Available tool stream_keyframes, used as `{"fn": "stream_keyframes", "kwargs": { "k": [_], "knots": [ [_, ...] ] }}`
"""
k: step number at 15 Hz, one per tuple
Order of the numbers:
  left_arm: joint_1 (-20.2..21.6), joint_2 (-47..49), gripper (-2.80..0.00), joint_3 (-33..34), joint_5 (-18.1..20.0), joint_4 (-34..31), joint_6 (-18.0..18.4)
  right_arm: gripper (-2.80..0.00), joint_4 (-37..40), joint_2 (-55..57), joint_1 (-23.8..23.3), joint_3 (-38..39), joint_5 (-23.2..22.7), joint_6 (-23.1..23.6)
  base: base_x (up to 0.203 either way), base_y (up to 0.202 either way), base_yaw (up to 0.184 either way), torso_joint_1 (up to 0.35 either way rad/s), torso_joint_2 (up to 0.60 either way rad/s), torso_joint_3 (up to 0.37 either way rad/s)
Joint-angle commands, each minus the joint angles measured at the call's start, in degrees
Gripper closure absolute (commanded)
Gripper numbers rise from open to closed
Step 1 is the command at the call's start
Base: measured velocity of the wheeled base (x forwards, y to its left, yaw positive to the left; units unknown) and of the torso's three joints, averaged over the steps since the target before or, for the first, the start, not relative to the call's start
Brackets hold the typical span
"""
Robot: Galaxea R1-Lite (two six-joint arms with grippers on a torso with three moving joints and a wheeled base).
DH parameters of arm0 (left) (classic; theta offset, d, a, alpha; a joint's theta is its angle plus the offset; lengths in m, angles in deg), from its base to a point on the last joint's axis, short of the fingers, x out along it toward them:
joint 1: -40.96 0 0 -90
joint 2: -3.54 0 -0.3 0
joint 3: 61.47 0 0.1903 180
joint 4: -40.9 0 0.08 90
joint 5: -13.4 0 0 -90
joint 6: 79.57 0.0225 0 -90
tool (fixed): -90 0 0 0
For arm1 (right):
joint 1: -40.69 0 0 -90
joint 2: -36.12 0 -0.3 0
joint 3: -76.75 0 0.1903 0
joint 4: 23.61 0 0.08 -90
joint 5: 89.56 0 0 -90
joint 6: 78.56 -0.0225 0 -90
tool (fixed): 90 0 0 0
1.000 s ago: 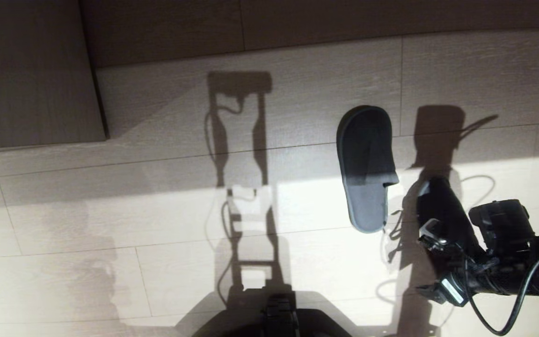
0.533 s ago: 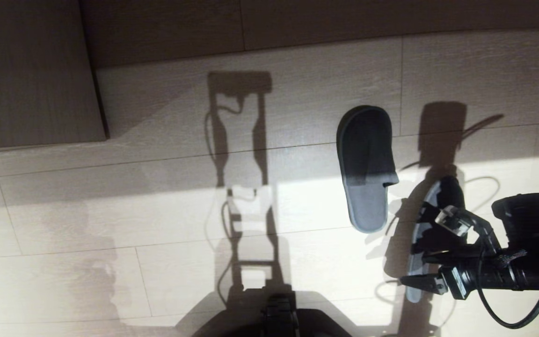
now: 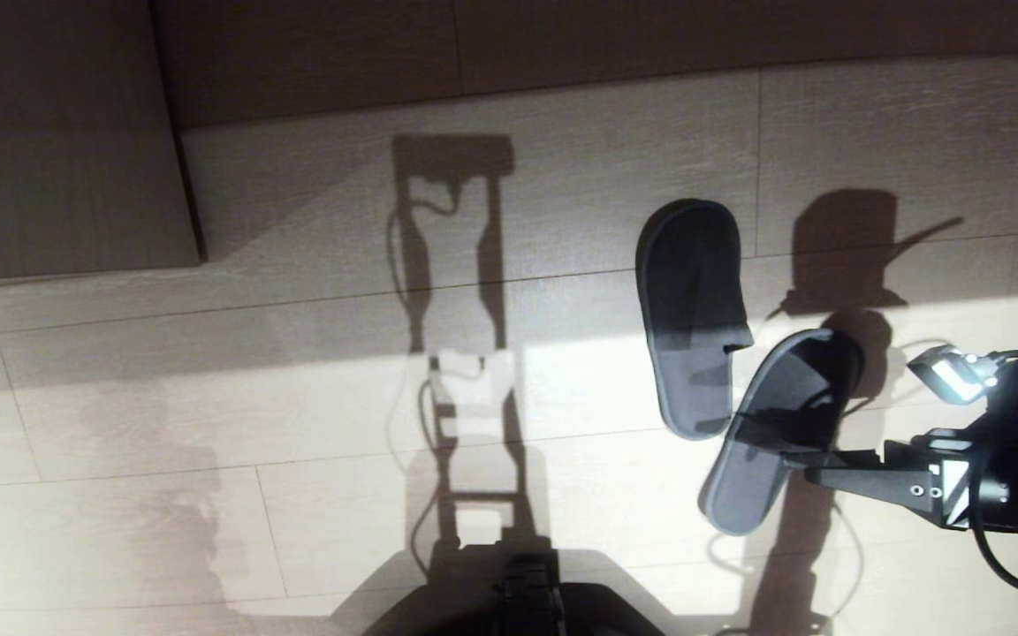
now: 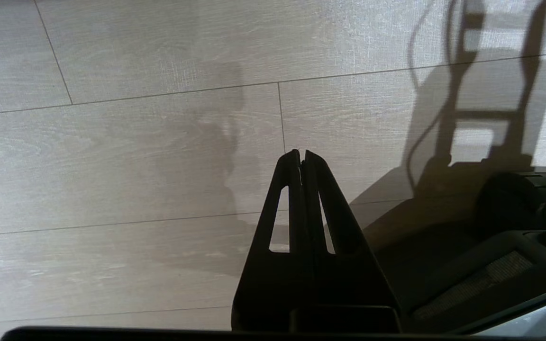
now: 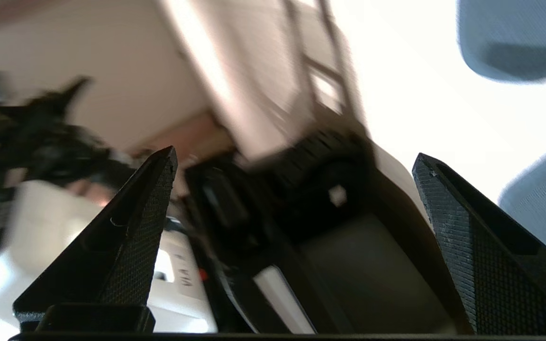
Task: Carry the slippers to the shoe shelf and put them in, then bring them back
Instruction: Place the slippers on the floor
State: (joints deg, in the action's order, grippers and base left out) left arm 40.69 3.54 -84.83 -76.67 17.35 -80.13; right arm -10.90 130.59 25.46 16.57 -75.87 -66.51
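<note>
Floor [image 3: 297, 397]: two slippers lie right of centre, first slipper [image 3: 693, 318] straight, second slipper [image 3: 778, 433] angled, heel beside its neighbour.

Right end effector [image 3: 796, 459] level over second slipper, jaws spread wide, nothing held. Square them across toe band before you close.

Left end effector [image 4: 300, 156] parked, fingers pressed together: only left wrist view shows that.

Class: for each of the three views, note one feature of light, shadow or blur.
Head view: a sunlit band crosses the pale wood-grain floor, the robot's shadow within it. Left wrist view: even light, soft shadows. Right wrist view: motion blur, and glare washes out the floor beside the grey-blue slippers.
</note>
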Motion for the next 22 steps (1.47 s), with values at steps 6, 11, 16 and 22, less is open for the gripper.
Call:
{"fn": "stream_keyframes", "kwargs": {
  "k": [6,11,16,22],
  "knots": [
    [0.0,-0.09,0.0,0.09,-0.01,0.01,-0.05,-2.8,-3.81,-10.77,-2.0,4.9,20.6,-0.3,0.0,0.0,0.0,0.0,0.0,0.0],
    [0.0,-0.09,0.0,0.09,-0.01,0.01,-0.05,-2.8,-12.09,-14.77,1.27,9.12,57.99,-6.8,0.0,0.0,0.0,0.0,0.0,0.0],
    [0.0,-0.09,0.0,0.09,-0.01,0.01,-0.05,-2.8,-34.39,-0.17,4.5,14.99,78.18,-11.17,0.0,0.0,0.0,0.0,0.0,0.0],
    [0.0,-0.09,0.0,0.09,-0.01,0.01,-0.05,-2.8,-39.35,0.66,6.36,17.22,79.98,-8.4,0.0,0.0,0.0,0.0,0.0,0.0]
  ]
}}
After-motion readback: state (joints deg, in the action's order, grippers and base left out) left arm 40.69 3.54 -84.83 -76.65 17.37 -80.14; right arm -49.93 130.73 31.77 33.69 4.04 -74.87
